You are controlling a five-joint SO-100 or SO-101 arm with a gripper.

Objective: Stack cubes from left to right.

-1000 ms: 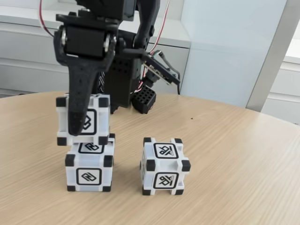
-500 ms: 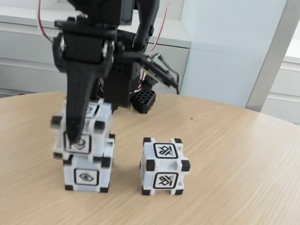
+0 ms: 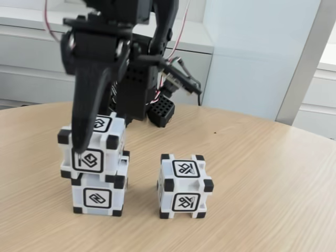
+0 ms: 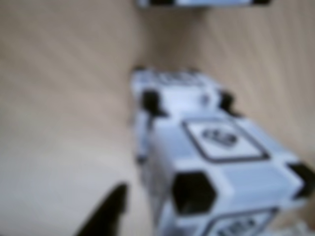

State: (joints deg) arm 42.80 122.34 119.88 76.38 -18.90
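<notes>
While the black hand (image 3: pixel 84 147) hangs down over the front of the upper cube (image 3: pixel 93 150) in the fixed view, one dark finger (image 3: pixel 86 113) crosses that cube's front face and ends near its glyph. Whether the hand grips the cube or has let go I cannot tell, since the other finger is hidden. The upper cube sits on the lower cube (image 3: pixel 98 194), twisted and shifted toward nine o'clock, so its edge overhangs on that side. A third cube (image 3: pixel 184 186) stands alone on the wooden tabletop (image 3: pixel 262 184), near the stack at three o'clock, apart from it. At twelve o'clock from the stack stands the arm's black base (image 3: pixel 139 89) with red and white wires (image 3: pixel 176 39).

From the wrist view, blurred, a white cube (image 4: pixel 216 162) fills the five o'clock part, with a dark fingertip (image 4: pixel 106 211) at seven o'clock beside it. Another cube's edge (image 4: pixel 197 2) shows at twelve o'clock.
</notes>
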